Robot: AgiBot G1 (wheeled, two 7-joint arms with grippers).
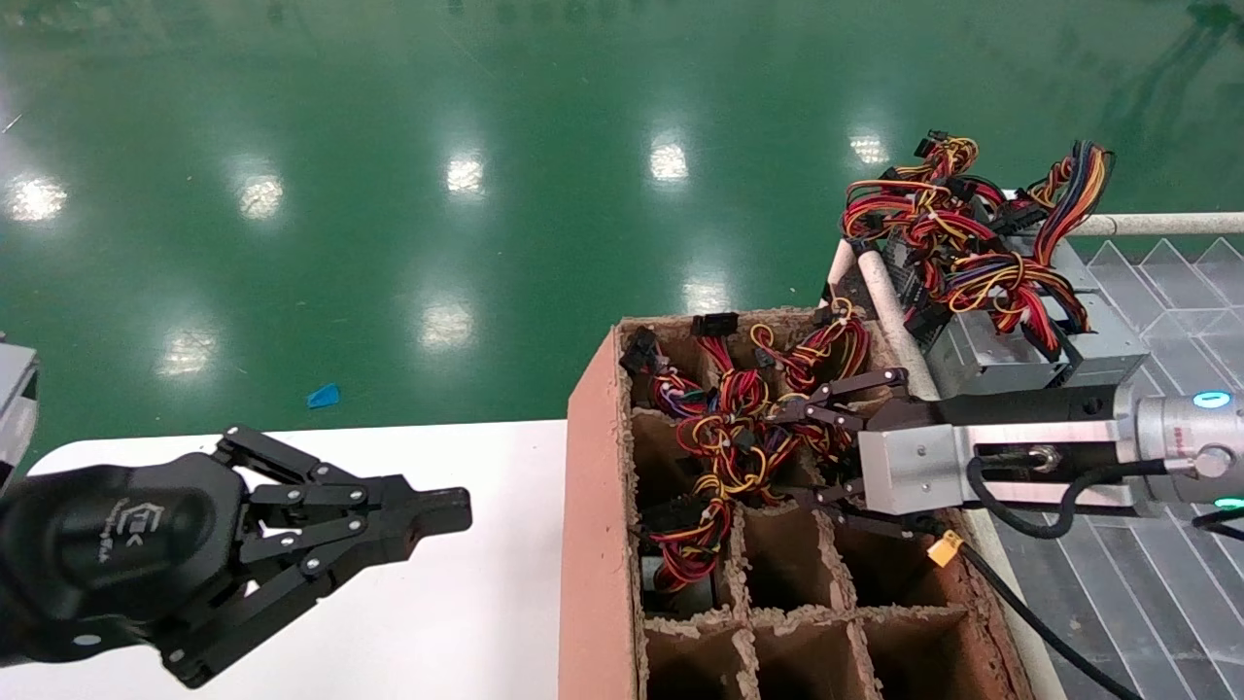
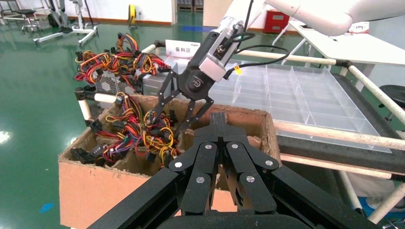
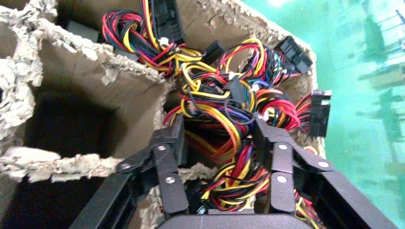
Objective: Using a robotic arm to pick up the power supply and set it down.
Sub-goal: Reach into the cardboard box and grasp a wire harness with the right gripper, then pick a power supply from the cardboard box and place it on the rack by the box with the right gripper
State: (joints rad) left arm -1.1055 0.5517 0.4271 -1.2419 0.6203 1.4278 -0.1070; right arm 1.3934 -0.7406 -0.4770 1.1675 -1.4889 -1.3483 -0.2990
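Observation:
Of the power supply only the looped red, yellow and black wire bundle (image 1: pixel 739 437) (image 3: pixel 224 109) (image 2: pixel 143 136) shows, spilling over the cells of a brown cardboard box (image 1: pixel 591 467) (image 2: pixel 119 191). Its metal body is hidden down in a cell. My right gripper (image 1: pixel 792 452) (image 3: pixel 218 126) (image 2: pixel 167 125) reaches into the box from the right. It stands open, with its fingers on either side of the wire bundle. My left gripper (image 1: pixel 457 507) (image 2: pixel 218 119) hovers over the white table (image 1: pixel 466 603) left of the box, shut on nothing.
Other grey power supply units (image 1: pixel 1011 340) with tangled cables sit behind the box on a rack with white pipe rails (image 1: pixel 894 316). A clear divided tray (image 1: pixel 1166 389) lies to the right. Several box cells (image 1: pixel 787 564) near me hold nothing. Green floor lies beyond.

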